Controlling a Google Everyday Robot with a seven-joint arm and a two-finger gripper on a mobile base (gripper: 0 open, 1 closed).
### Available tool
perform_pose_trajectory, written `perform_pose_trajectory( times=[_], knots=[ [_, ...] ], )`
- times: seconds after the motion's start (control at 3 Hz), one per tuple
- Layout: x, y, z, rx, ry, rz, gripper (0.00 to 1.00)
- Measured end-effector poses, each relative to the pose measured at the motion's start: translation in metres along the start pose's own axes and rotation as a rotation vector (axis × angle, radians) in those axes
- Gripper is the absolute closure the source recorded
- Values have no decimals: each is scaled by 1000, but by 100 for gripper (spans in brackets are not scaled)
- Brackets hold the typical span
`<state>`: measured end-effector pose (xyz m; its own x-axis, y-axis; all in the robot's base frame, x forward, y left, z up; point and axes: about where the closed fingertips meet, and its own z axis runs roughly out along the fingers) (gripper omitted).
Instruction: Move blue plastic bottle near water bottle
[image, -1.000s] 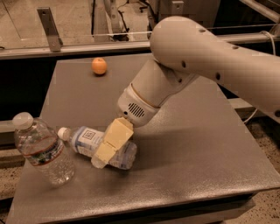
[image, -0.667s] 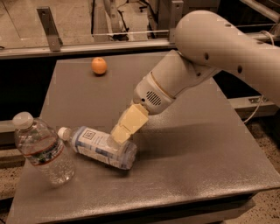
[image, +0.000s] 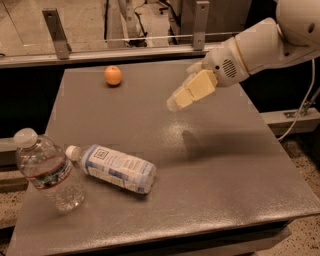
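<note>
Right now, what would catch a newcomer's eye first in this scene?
The big white arm reaching in from the upper right, its gripper hanging above the grey table, touching nothing. Next, the blue plastic bottle lying on its side at front left, cap close to the upright water bottle at the left edge. A small orange sits alone at the back.

It looks like a robotics lab or test area. A plain grey worktop (image: 225, 165) stands on a speckled floor (image: 306, 150), with a metal rail (image: 100, 52) behind it and a loose cable (image: 299, 119) at the right. The robot's gripper (image: 176, 102) hangs above the worktop's far half.
</note>
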<state>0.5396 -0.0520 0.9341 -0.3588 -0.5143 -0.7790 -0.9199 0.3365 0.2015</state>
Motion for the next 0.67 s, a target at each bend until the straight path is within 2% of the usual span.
perform_pose_trajectory(
  times=[0.33, 0.67],
  knots=[
    [-18, -24, -39, 45, -135, -20, 0],
    [-22, -24, -43, 47, -147, -25, 0]
  ],
)
